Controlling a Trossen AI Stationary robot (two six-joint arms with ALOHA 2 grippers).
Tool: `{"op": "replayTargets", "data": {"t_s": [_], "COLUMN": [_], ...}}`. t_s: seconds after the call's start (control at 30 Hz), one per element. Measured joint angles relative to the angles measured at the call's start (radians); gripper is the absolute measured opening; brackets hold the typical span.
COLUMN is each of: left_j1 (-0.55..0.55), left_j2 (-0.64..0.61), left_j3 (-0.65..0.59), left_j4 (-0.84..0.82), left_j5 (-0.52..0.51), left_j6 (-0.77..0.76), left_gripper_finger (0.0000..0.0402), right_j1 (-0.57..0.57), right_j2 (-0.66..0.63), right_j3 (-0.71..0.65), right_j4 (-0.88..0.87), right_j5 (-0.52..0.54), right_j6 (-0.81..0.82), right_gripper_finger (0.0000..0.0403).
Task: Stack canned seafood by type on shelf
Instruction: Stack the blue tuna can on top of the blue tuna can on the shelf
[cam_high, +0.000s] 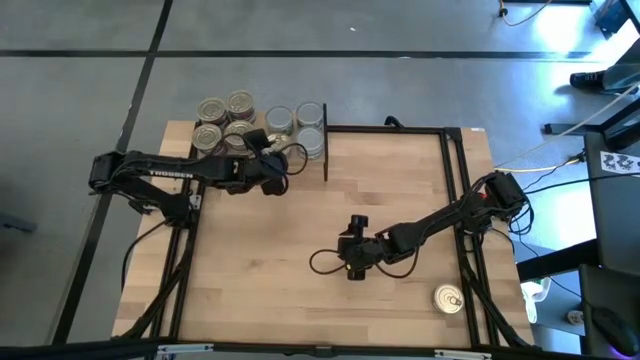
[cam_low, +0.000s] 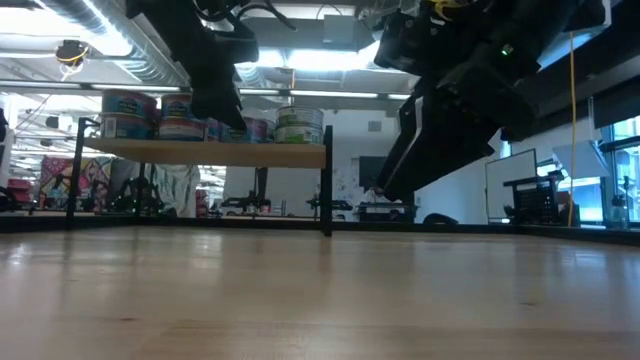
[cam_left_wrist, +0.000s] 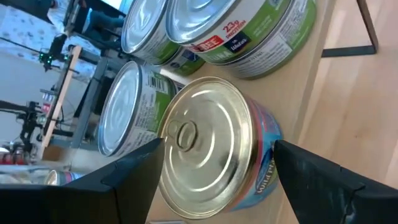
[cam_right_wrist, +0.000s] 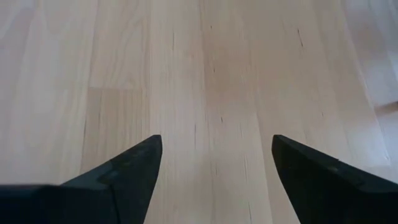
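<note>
The tin you are dealing with is a short round metal can with a gold pull-tab lid (cam_left_wrist: 205, 140) and a red and blue label, and you should expect it to be rigid, fairly dense for its size, and slick on the printed wall, so take it across the side wall, square to the width, never by the lid rim or the tab. It stands on the shelf (cam_low: 210, 153), the raised light-wood platform at the table's far left corner, right beside the green-labelled silver-topped tins (cam_left_wrist: 249, 28); the high view shows the whole group, the gold-topped tins (cam_high: 224, 122) to the left and the silver-topped tins (cam_high: 296, 126) to the right. Your left gripper (cam_left_wrist: 214, 165) is reaching out tilted downward over the shelf with its jaws spread wide, one on each side of the gold-lidded tin and apart from its wall, gripping nothing as far as the wrist view shows. Because the neighbours sit so close, a skewed approach would likely nudge them, and a stiff can will slide, not give. One more gold-topped tin (cam_high: 449, 298) lies alone on the surface near the front right corner. Your right gripper (cam_right_wrist: 214, 168) hangs above the bare middle of the surface (cam_right_wrist: 205, 74), the arm folded in from the right edge, jaws open and empty, well apart from that lone tin.
</note>
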Motion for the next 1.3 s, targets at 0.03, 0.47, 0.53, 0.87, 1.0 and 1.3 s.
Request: {"op": "replayTargets", "data": {"t_s": [0.03, 0.47, 0.53, 0.87, 1.0, 1.3], "left_j1": [0.000, -0.209, -0.251, -0.435, -0.475, -0.488], "left_j2": [0.000, -0.019, -0.019, 0.045, 0.103, 0.237], "left_j3": [0.000, 0.001, 0.001, 0.000, 0.000, 0.000], "left_j4": [0.000, 0.061, 0.063, 0.068, 0.093, 0.194], "left_j5": [0.000, 0.060, 0.105, 0.246, 0.250, 0.291], "left_j6": [-0.001, -0.183, -0.240, -0.489, -0.511, -0.506], "left_gripper_finger": [0.0301, 0.0301, 0.0301, 0.0301, 0.0301, 0.0301], "right_j1": [0.000, 0.000, 0.000, 0.097, 0.170, 0.346], "right_j2": [0.000, 0.000, 0.000, -0.156, -0.219, -0.248], "right_j3": [0.000, 0.000, 0.001, 0.001, 0.002, 0.002], "right_j4": [0.001, 0.053, 0.071, -0.236, -0.397, -0.735], "right_j5": [0.000, -0.013, -0.049, -0.237, -0.331, -0.626], "right_j6": [0.000, -0.008, -0.007, 0.134, 0.317, 0.819], "right_gripper_finger": [0.0303, 0.0303, 0.0303, 0.0303, 0.0303, 0.0303]}}
